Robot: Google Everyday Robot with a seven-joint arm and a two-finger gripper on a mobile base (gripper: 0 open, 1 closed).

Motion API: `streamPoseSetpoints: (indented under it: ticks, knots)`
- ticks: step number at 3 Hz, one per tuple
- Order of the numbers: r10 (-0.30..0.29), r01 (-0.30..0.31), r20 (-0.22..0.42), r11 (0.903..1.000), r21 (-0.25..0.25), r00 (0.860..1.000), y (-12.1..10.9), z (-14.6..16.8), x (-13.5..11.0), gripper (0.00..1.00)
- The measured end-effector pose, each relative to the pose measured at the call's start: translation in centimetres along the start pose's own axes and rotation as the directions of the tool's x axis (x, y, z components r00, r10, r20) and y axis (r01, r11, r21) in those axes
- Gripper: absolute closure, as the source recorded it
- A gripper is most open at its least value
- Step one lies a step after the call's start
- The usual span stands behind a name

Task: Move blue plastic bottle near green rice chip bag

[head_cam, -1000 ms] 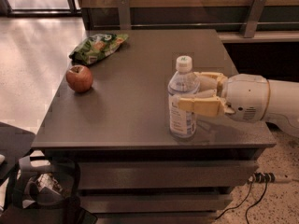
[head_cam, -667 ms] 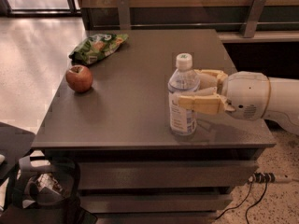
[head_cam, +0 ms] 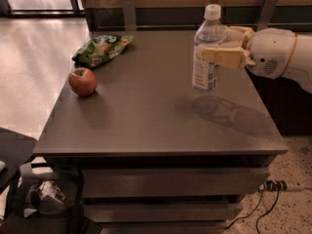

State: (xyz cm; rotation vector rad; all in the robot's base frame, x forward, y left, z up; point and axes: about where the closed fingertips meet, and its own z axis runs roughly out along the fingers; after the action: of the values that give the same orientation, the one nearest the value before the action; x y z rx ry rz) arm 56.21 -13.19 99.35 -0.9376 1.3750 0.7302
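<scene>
The blue plastic bottle (head_cam: pixel 206 52), clear with a white cap and a pale label, hangs upright above the grey table (head_cam: pixel 146 126), its shadow on the top below it. My gripper (head_cam: pixel 222 48) comes in from the right and is shut on the bottle's middle, cream fingers (head_cam: pixel 225 56) on both sides. The green rice chip bag (head_cam: pixel 101 49) lies flat at the table's far left corner, well to the left of the bottle.
A red apple (head_cam: pixel 82 81) stands on the table's left side, in front of the bag. A wooden wall with metal brackets runs behind the table. A dark bag (head_cam: pixel 46 199) sits on the floor at front left, cables (head_cam: pixel 273 189) at right.
The gripper has lifted the bottle off the table top; before, it stood on the surface in the gripper's hold.
</scene>
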Motion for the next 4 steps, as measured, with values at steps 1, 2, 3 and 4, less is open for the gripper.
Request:
streamPoseSetpoints:
  ticks: [1, 2, 3, 4]
  knots:
    - [0.013, -0.014, 0.031, 0.9987, 0.048, 0.999, -8.6, 4.3, -1.5, 1.00]
    - [0.046, -0.048, 0.047, 0.9978, 0.045, 0.998, -11.6, 8.2, -1.6, 1.00]
    - [0.089, -0.093, 0.052, 0.9929, 0.074, 0.995, -12.6, 12.5, -1.9, 1.00]
    - [0.129, -0.136, 0.060, 0.9828, 0.124, 0.990, -13.0, 16.5, -0.8, 1.00]
